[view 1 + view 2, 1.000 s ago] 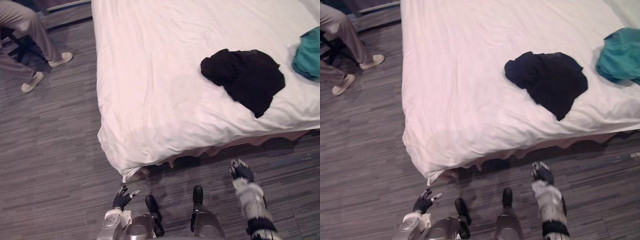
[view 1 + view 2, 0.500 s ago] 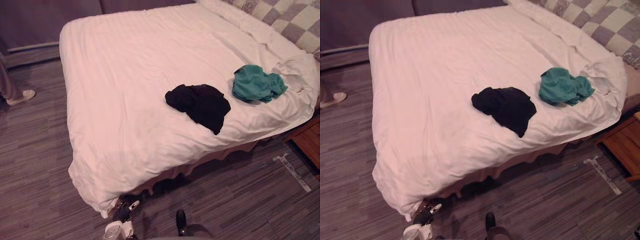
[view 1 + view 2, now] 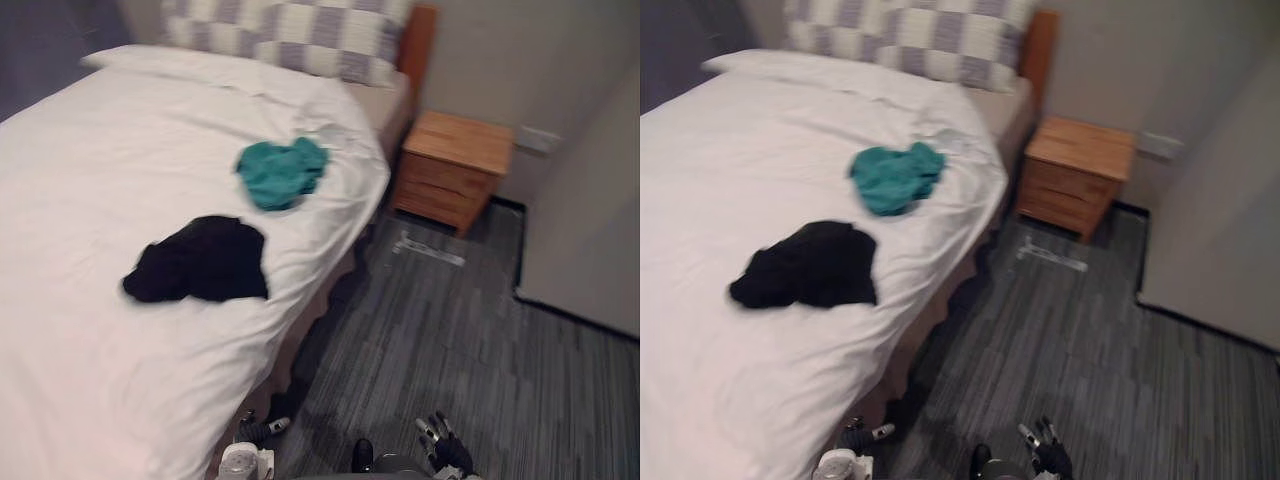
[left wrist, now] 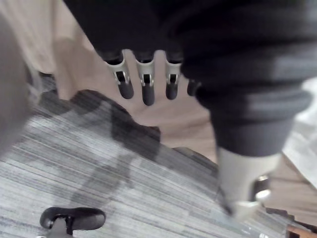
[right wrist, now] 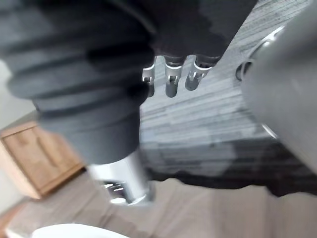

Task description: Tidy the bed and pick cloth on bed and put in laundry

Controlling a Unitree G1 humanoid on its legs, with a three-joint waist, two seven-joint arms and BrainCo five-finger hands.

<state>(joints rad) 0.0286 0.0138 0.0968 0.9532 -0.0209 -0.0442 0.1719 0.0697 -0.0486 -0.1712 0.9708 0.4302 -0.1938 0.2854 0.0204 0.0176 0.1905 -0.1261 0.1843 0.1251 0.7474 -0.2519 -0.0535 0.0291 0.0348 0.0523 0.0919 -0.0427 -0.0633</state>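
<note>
Beyond the left hand (image 3: 257, 430), black cloth (image 3: 200, 262) and teal cloth (image 3: 280, 172) lay on the bed (image 3: 80, 150). It and the right hand (image 3: 445, 455) hung slack-fingered, empty.

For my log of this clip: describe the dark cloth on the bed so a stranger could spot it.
On the white bed, two crumpled cloths lie near its right edge. The black cloth is the one farther from the checked pillows; the teal cloth lies nearer them and the wooden nightstand.
</note>
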